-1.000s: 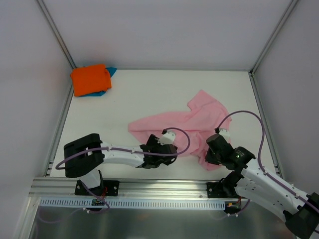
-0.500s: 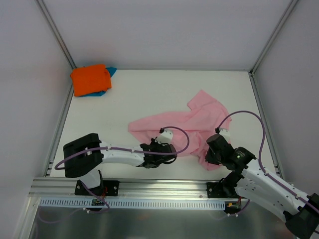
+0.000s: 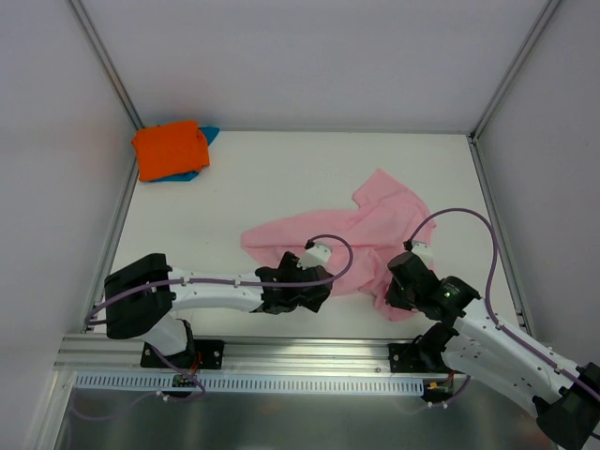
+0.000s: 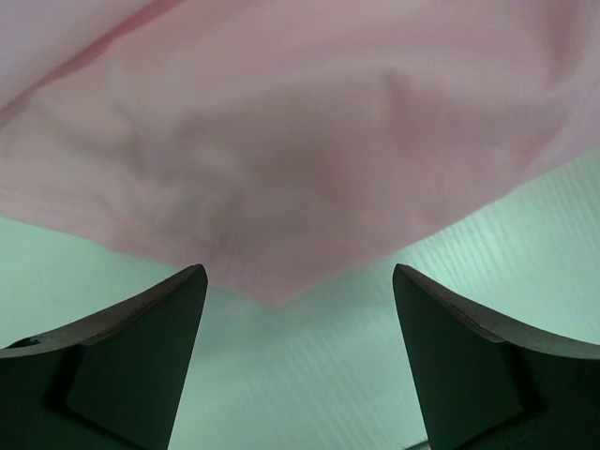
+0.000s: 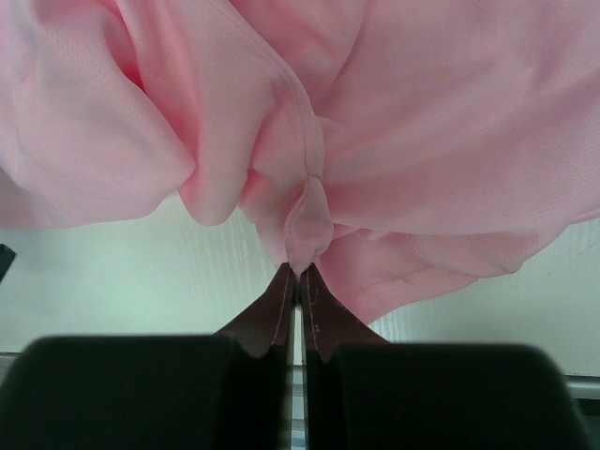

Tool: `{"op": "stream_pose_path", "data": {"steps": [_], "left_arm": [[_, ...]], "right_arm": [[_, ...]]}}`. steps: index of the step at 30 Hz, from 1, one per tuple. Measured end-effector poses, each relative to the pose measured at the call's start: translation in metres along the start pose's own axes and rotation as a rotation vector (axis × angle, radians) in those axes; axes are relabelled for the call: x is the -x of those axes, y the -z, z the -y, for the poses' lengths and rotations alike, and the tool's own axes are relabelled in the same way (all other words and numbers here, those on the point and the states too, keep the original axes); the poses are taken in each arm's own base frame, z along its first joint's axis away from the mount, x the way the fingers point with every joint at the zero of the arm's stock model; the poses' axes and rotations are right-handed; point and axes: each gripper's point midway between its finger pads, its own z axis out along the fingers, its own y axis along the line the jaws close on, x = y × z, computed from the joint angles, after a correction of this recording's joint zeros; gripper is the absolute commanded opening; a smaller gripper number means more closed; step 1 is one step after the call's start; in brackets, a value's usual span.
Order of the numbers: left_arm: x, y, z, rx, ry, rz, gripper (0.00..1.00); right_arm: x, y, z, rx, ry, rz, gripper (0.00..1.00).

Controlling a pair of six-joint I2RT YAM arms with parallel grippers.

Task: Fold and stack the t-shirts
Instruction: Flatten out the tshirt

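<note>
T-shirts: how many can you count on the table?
3: pink t-shirt spread loosely near the front; orange t-shirt folded in the far-left corner; teal-blue t-shirt mostly hidden beneath it.

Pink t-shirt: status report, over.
Left pincer open, hem of light pink cloth t-shirt just ahead, ungripped. Right pincer shut on pinched fold of it. Bright orange cloth t-shirt atop teal-blue one, far-left corner; nothing in the way.

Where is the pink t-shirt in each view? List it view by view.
Top external: pink t-shirt spread centre-right on the white table.
Left wrist: fills the upper half, above the open left end effector.
Right wrist: fills the top, a fold pinched by the right end effector.
Shared landmark: the white table.
</note>
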Motion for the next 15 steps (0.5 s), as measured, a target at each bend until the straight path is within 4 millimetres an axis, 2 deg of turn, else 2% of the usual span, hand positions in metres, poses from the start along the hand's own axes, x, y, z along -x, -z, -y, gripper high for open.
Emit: {"op": "stream_pose_path", "data": {"steps": [6, 12, 13, 15], "left_arm": [[-0.018, -0.011, 0.027, -0.116, -0.015, -0.067, 0.81], [-0.027, -0.017, 0.040, -0.167, -0.019, -0.099, 0.78], [-0.028, -0.019, 0.040, -0.167, -0.021, -0.101, 0.76], [-0.027, -0.020, 0.041, -0.167, -0.019, -0.095, 0.51]], "right_arm": [[0.000, 0.000, 0.000, 0.000, 0.000, 0.000, 0.01], [0.000, 0.000, 0.000, -0.001, 0.004, 0.000, 0.01], [0.000, 0.000, 0.000, -0.001, 0.004, 0.000, 0.01], [0.000, 0.000, 0.000, -0.001, 0.004, 0.000, 0.00]]}}
